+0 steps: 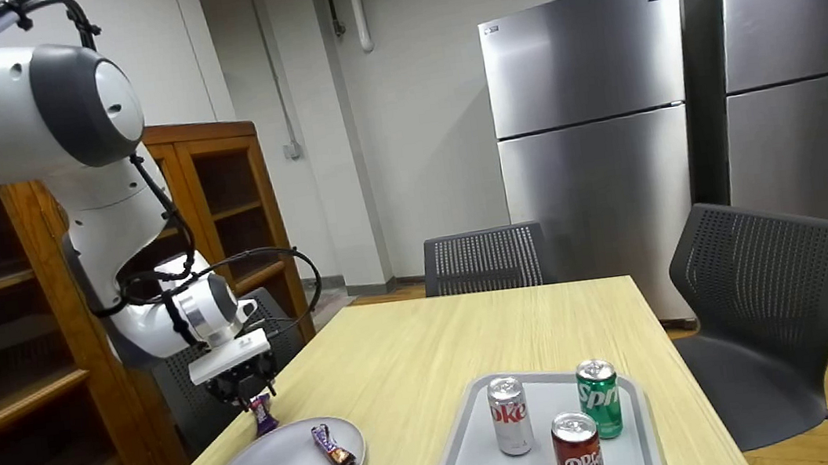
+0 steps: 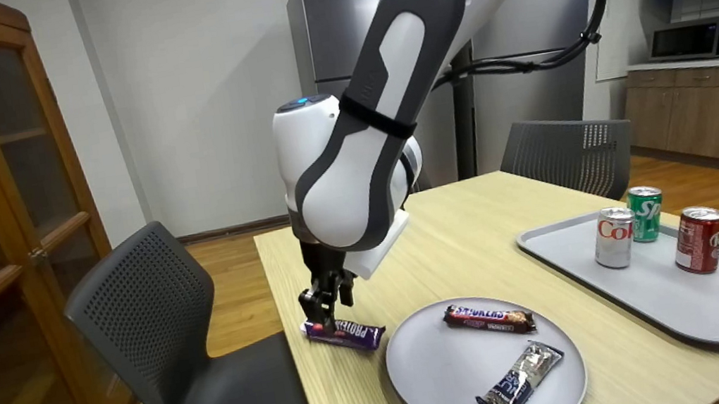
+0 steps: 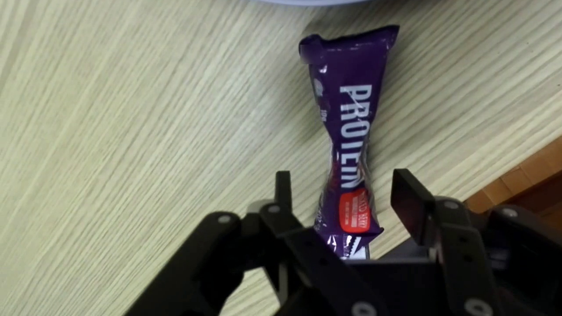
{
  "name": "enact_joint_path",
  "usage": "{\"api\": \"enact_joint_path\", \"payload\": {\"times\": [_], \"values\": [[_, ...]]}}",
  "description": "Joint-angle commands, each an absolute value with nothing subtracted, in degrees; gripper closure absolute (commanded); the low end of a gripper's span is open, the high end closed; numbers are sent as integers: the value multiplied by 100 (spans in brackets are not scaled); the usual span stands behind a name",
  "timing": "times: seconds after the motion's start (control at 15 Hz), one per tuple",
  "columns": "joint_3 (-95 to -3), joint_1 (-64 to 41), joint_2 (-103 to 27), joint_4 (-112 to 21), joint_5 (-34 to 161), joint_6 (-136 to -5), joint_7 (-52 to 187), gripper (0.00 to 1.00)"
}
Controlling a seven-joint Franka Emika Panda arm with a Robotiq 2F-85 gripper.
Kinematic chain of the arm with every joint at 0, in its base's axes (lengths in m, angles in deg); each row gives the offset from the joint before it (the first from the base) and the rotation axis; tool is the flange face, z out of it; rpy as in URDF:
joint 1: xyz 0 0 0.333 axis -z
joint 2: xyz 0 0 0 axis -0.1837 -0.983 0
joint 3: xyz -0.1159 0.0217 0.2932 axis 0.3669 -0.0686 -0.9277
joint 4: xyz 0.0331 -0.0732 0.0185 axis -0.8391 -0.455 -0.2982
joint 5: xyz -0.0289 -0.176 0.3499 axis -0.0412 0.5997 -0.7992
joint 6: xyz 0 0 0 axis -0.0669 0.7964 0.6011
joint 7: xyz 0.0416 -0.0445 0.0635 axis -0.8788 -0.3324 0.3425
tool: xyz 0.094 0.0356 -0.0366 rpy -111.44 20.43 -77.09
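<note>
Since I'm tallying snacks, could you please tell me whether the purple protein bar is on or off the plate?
Off: the purple protein bar lies on the table; the wrist view shows a gap before the plate.

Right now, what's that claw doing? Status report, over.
Gripper open, visible gap either side of purple protein bar. Bar lies ungripped on table. Nothing seen blocking; plate near bar's end.

In both exterior views, a plate (image 2: 439,375) is noted on the worktop (image 2: 468,264), left of a tray (image 2: 717,309). A Snickers bar (image 2: 489,319) and a nut bar (image 2: 520,383) are borne by the plate; a Coke can (image 1: 510,418), a Sprite can (image 1: 600,399) and a Dr Pepper can (image 1: 579,455) by the tray. Beside the plate, a protein bar (image 3: 353,131) is located below the hand (image 3: 340,188).
</note>
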State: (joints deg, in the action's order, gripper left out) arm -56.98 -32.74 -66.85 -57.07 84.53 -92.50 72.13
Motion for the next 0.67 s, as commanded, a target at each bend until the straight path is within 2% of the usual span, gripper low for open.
{"api": "enact_joint_path", "payload": {"times": [0.0,0.07,0.13,0.6], "values": [[-5669,-3263,-6569,-5640,8335,-9105,7354,7],[-5652,-3252,-6537,-5673,8337,-9129,7342,1],[-5641,-3234,-6503,-5717,8333,-9144,7334,0],[-5536,-3078,-6193,-6192,8406,-9301,7403,0]]}}
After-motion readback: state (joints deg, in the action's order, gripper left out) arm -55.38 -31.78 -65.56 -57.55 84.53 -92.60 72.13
